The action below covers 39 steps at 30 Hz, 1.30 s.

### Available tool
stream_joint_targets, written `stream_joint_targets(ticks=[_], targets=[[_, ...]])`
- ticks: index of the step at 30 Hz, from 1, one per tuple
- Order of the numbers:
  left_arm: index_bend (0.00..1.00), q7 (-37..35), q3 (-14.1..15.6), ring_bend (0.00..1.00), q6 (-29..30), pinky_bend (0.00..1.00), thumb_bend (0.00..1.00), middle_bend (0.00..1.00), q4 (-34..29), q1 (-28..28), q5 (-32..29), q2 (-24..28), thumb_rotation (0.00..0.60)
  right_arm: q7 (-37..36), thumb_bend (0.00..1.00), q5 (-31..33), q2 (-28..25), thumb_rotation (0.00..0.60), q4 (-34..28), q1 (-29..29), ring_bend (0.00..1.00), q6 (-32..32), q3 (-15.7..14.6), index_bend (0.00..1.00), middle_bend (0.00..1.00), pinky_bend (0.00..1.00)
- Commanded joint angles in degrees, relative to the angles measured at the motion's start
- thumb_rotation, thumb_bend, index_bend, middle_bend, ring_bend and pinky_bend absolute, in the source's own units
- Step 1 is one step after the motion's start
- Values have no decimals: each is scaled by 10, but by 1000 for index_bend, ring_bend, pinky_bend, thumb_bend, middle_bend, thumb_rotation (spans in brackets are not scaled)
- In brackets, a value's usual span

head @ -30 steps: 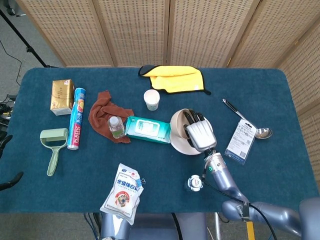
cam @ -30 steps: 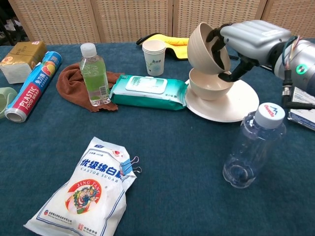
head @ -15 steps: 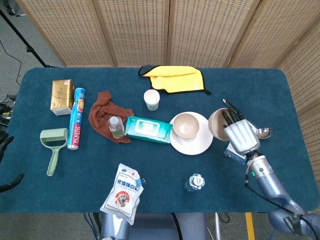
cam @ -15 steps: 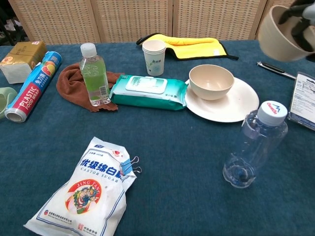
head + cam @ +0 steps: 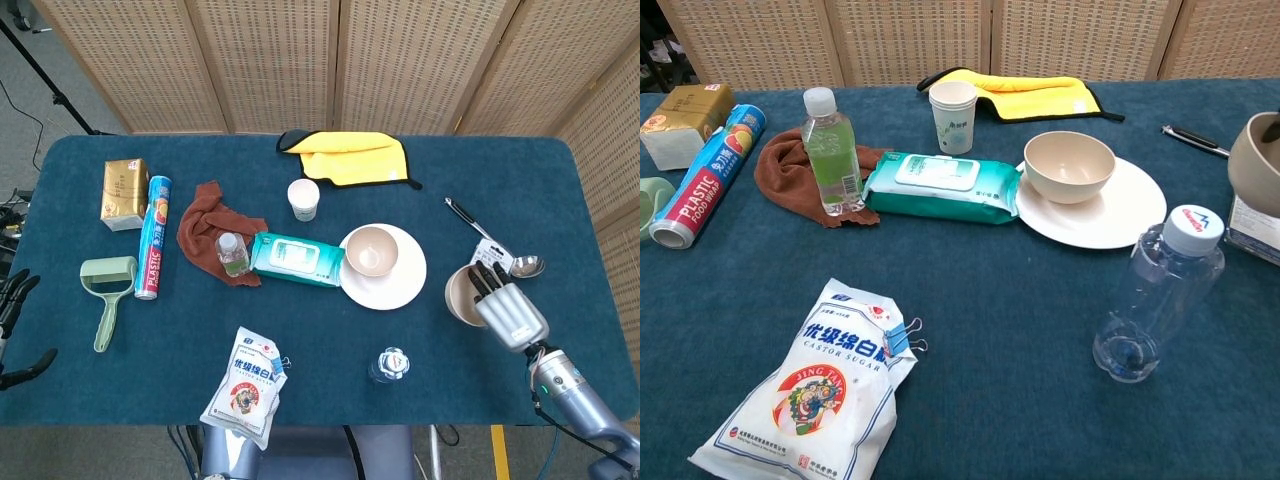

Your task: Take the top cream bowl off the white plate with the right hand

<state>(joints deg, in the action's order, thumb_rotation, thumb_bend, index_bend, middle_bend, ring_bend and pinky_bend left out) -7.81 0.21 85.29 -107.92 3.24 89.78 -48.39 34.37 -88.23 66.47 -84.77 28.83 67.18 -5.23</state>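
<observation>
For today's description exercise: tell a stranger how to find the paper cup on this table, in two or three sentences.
Start at the yellow cloth by the table's far edge. Just in front of its left end stands the paper cup, with the wipes pack nearer the robot. It is small, white and upright, unlike the wide cream bowl on the plate.

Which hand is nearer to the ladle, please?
The right hand, holding the cream bowl, sits just in front of the ladle. The left hand is at the table's far left edge.
</observation>
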Motion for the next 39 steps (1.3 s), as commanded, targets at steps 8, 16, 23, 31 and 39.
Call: stream_joint_targets(ticks=[8,16,23,31,39], targets=[[0,3,0,0,-6,0,255,0,-1,2,-6,-1,600,13,517,-51,53,600,72,-7,85,-18,-20,683,134,157],[0,3,1,0,-7,0,255,0,-1,3,-2,-1,600,20,517,-53,58,600,74,-16,85,-27,-20,604,106,157],[0,3,2,0,-6,0,255,0,-1,2,-1,-1,600,29,509,-55,51,600,67,-23,60,-33,-21,381,65,157],[0,2,2,0,-5,0,255,0,-2,2,-1,0,600,37,548,-46,21,600,34,-32,33,-30,-14,222,30,144],[0,-3,2,0,-6,0,255,0,-1,3,-2,2,600,32,562,-55,-51,600,-16,-49,30,4,-13,205,21,136]])
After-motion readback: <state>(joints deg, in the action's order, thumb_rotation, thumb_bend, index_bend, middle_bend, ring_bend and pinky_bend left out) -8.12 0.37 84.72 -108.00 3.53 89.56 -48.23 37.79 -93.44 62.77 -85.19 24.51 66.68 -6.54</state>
